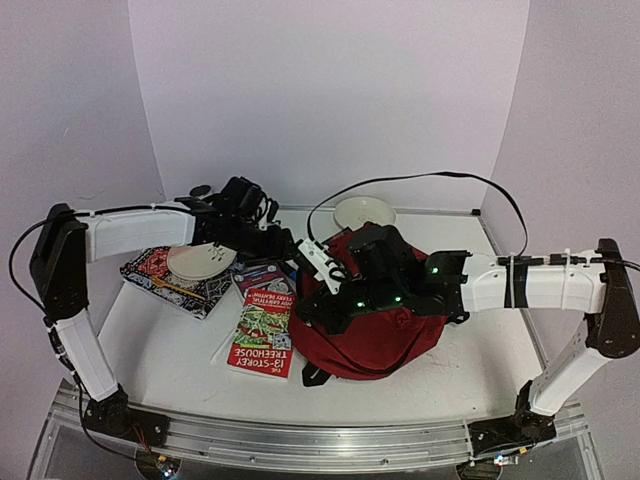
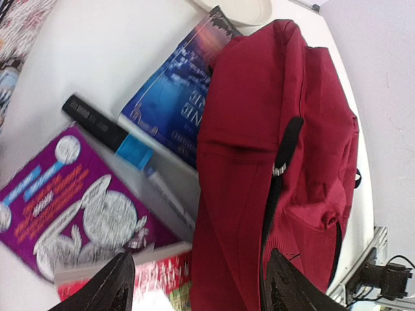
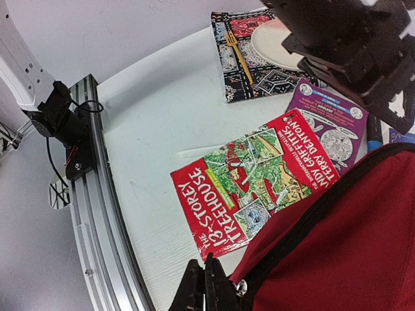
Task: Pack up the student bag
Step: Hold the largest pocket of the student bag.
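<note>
The student bag is a dark-red backpack lying at centre right of the table. Its black strap runs down its side. My left gripper hovers over the bag's left edge, open, with red fabric showing between its fingers. In the top view the left gripper sits just behind the books. My right gripper is shut at the bag's near-left rim, with a metal zipper ring right beside its tips. I see nothing between its jaws. From above, the right gripper lies over the bag.
A red "13-Storey Treehouse" book lies left of the bag, with a purple book behind it. A blue book and a black-and-blue marker lie beside the bag. A patterned book carries a plate and fork. A white bowl stands at the back.
</note>
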Available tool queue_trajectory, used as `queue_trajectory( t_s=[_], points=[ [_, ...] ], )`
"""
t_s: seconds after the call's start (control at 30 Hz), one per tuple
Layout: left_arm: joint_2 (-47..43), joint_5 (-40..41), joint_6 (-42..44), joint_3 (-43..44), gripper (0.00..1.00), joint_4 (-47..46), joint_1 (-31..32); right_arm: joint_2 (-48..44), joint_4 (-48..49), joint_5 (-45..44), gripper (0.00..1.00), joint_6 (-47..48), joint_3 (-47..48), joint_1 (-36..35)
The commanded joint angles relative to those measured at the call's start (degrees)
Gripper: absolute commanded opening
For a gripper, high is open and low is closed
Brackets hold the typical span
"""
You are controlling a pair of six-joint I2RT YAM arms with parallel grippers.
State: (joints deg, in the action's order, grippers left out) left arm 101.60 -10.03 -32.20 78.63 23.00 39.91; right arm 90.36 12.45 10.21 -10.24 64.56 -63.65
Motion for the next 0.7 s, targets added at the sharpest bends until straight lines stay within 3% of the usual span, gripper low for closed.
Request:
queue_trajectory(
  t_s=[0.0,0.17,0.43,0.57,0.67],
  points=[
    [-9.19,0.41,-6.39,-7.57,0.72,-5.35,1.33,1.72,3.18,2.93,0.0,0.89,2.57,0.48],
    [-13.97,-0.98,-11.57,-14.93,0.75,-10.44,4.92,3.1,3.64,3.82,0.0,1.17,2.98,0.78],
    [-13.96,-0.29,-15.25,-19.7,0.72,-12.3,10.79,3.55,3.9,4.35,0.0,1.53,3.5,0.87],
    [-13.79,-1.42,-16.06,-20.34,0.58,-13.83,12.42,3.31,3.89,3.93,0.0,1.73,2.87,0.89],
    [-13.36,-1.75,-14.77,-19.68,0.34,-14.02,12.6,2.46,3.9,3.58,0.0,1.78,1.75,1.14]
  ],
)
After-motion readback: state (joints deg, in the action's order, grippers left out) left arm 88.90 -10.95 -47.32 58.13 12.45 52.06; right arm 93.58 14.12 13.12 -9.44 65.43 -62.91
